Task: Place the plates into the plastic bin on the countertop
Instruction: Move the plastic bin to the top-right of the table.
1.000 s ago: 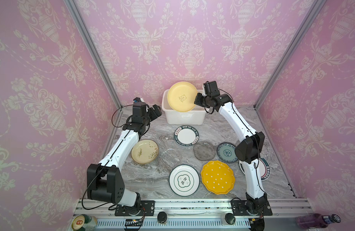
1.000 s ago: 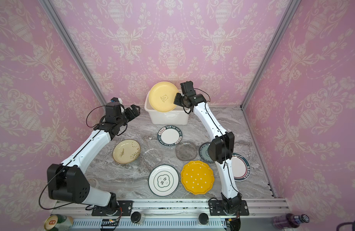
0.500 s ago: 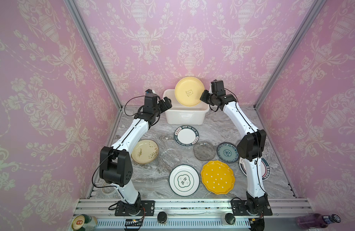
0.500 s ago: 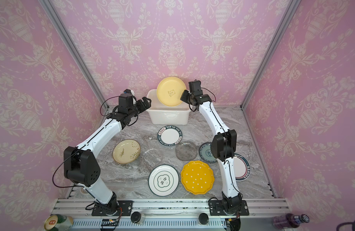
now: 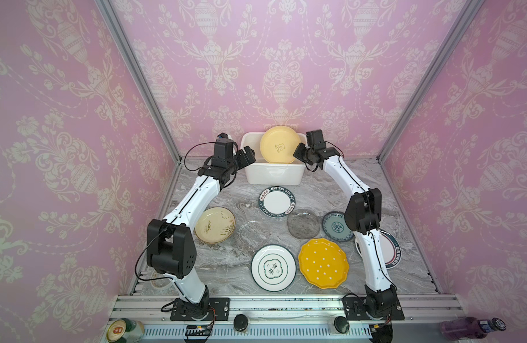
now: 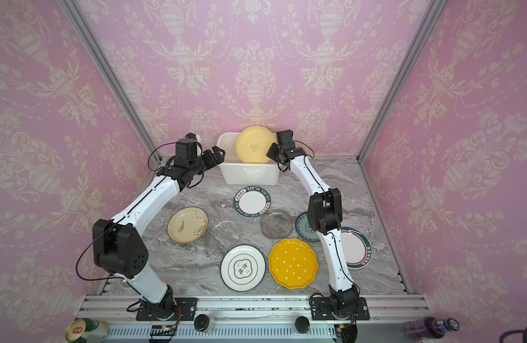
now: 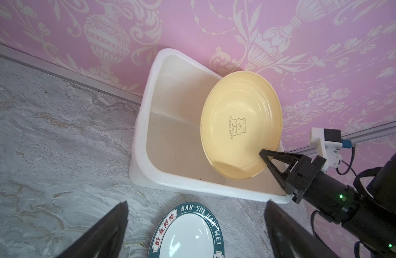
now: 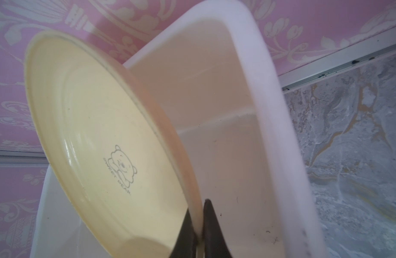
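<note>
Care, I judge, is lying in laying flat the pale yellow bear plate (image 5: 278, 144), tilted on edge in the plastic bin (image 5: 274, 178) at upper centre of a top view, before the right gripper (image 5: 297, 152) pinching its rim is releasing; the left gripper (image 5: 246, 155) is hovering spread nearby

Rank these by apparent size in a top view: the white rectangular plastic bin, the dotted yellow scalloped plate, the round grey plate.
1. white rectangular plastic bin, largest
2. dotted yellow scalloped plate
3. round grey plate, clearly smallest
</note>
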Robot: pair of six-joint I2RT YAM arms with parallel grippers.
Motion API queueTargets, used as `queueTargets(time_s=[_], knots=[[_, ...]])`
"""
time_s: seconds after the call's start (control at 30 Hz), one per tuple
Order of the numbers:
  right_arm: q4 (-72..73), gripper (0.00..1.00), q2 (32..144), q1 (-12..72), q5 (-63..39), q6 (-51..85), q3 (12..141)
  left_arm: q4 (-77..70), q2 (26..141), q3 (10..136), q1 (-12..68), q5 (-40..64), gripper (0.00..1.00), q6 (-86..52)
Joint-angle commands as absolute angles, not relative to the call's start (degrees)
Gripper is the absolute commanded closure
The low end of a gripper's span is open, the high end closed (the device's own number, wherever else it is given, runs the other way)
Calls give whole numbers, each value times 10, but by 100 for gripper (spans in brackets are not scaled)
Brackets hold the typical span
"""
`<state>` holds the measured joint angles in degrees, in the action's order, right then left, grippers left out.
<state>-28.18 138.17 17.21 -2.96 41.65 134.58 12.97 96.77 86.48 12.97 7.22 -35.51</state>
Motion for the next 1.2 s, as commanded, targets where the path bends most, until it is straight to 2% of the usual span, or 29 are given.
queueTargets(time_s=[0.0,0.5,1.17], knots=[[-286,100,1352,166,0,416,1324,155,939,877,132,84,3,-320],[-302,100,1217,130,98,412,1136,138,927,846,129,94,3,-308],[-328,100,1041,75,171,411,903,113,913,804,124,87,2,-305]])
